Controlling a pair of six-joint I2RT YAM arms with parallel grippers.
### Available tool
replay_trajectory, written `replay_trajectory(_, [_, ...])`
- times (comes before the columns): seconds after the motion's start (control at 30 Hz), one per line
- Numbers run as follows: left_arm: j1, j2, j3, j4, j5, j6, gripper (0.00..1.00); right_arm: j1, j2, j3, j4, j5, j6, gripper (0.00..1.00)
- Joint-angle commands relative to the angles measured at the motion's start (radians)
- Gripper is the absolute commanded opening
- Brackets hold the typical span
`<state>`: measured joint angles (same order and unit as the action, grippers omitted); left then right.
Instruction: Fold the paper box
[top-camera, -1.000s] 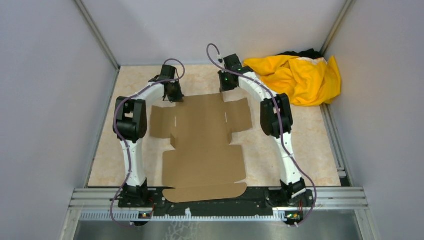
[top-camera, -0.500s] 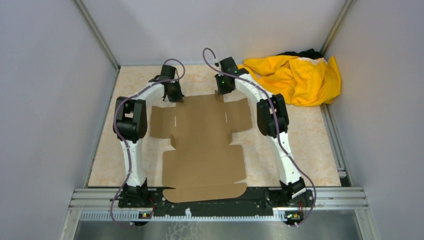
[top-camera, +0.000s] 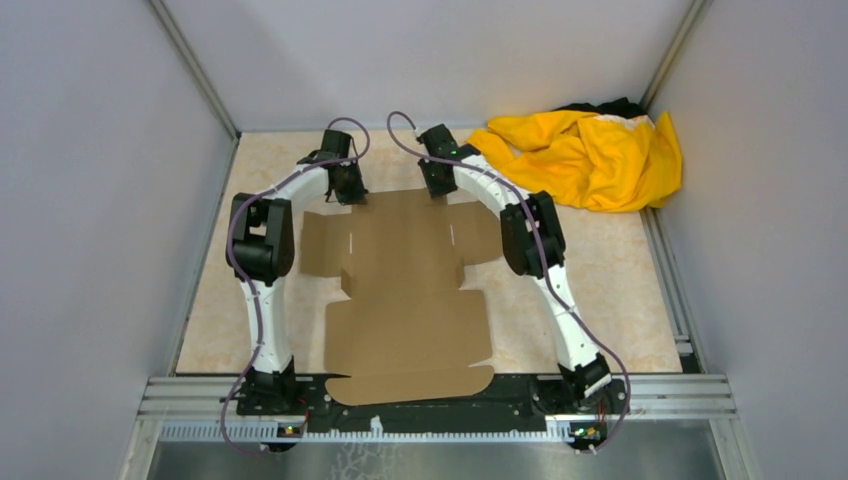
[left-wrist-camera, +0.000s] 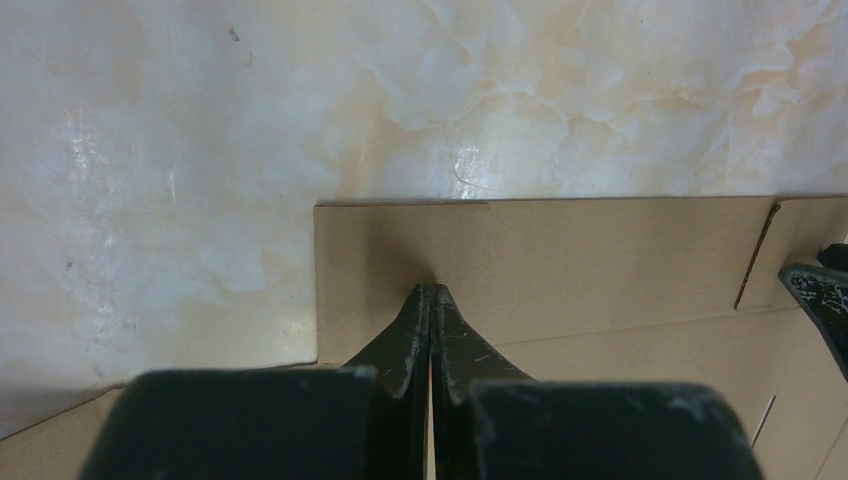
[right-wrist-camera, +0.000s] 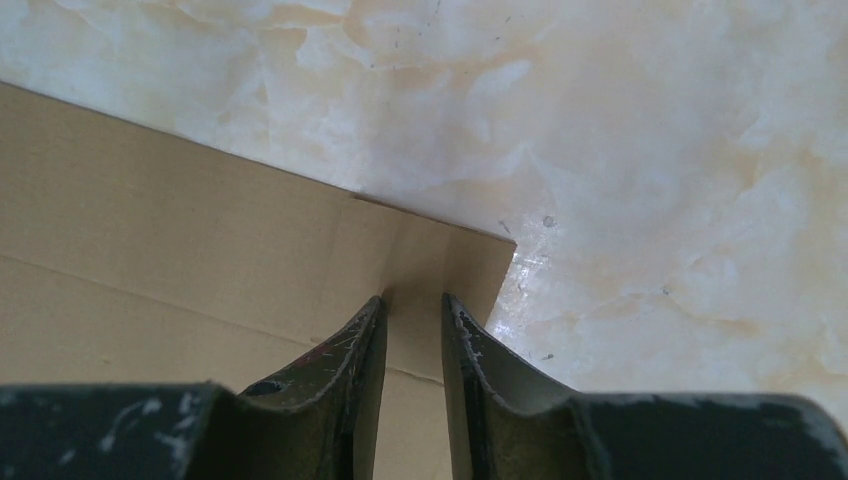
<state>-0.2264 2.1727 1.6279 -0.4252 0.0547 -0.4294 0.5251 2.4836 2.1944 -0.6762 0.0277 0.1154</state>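
Observation:
The paper box (top-camera: 405, 290) lies unfolded and flat on the marble table, a brown cardboard sheet with flaps and slits. My left gripper (top-camera: 350, 195) is at the far flap's left corner. In the left wrist view it (left-wrist-camera: 431, 290) is shut, tips down on the cardboard (left-wrist-camera: 600, 260), holding nothing. My right gripper (top-camera: 437, 190) is over the far flap's right end. Seen from its own wrist, the right gripper (right-wrist-camera: 413, 298) stands open by a narrow gap over the cardboard (right-wrist-camera: 150, 230) near its corner. Only the flap below shows between the fingers.
A crumpled yellow cloth (top-camera: 590, 155) lies at the back right corner. Grey walls close in the table on three sides. An aluminium rail (top-camera: 440, 400) runs along the near edge, with the box's near flap lying over it.
My right arm has swung left, lowering its gripper over the far flap, and its jaws have parted slightly. The left arm has not moved, but the cardboard's small far right flap has been folded down.

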Motion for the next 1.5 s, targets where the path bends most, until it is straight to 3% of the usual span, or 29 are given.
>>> replay_trajectory(0.0, [-0.008, 0.068, -0.034, -0.05, 0.026, 0.004, 0.0, 0.048, 0.074, -0.01, -0.084, 0.074, -0.005, 0.29])
replay_trajectory(0.3, [-0.008, 0.07, -0.032, -0.065, 0.002, 0.007, 0.0, 0.049, 0.101, -0.022, -0.121, 0.138, 0.006, 0.3])
replay_trajectory(0.6, [-0.008, 0.086, -0.019, -0.053, -0.017, 0.013, 0.0, 0.052, 0.119, -0.039, -0.107, 0.106, 0.017, 0.31])
replay_trajectory(0.77, [0.001, 0.155, 0.094, -0.056, 0.003, 0.035, 0.01, 0.028, 0.143, 0.007, -0.091, 0.048, 0.026, 0.31])
replay_trajectory(1.0, [0.032, 0.164, 0.41, -0.129, 0.107, 0.084, 0.04, -0.05, 0.058, 0.106, -0.048, -0.119, 0.056, 0.36])
replay_trajectory(1.1, [0.047, 0.091, 0.493, -0.147, 0.148, 0.101, 0.21, -0.071, -0.084, 0.094, -0.03, -0.169, 0.027, 0.46])
replay_trajectory(1.23, [0.076, -0.097, 0.454, -0.133, 0.223, 0.061, 0.4, -0.092, -0.278, 0.051, -0.048, -0.263, -0.008, 0.77])
replay_trajectory(1.33, [0.081, -0.26, 0.307, -0.097, 0.252, 0.026, 0.55, -0.1, -0.401, 0.008, -0.109, -0.345, -0.035, 0.98])
replay_trajectory(1.47, [0.081, -0.449, 0.046, -0.044, 0.255, -0.038, 0.88, -0.101, -0.617, -0.206, -0.114, -0.353, -0.029, 0.99])
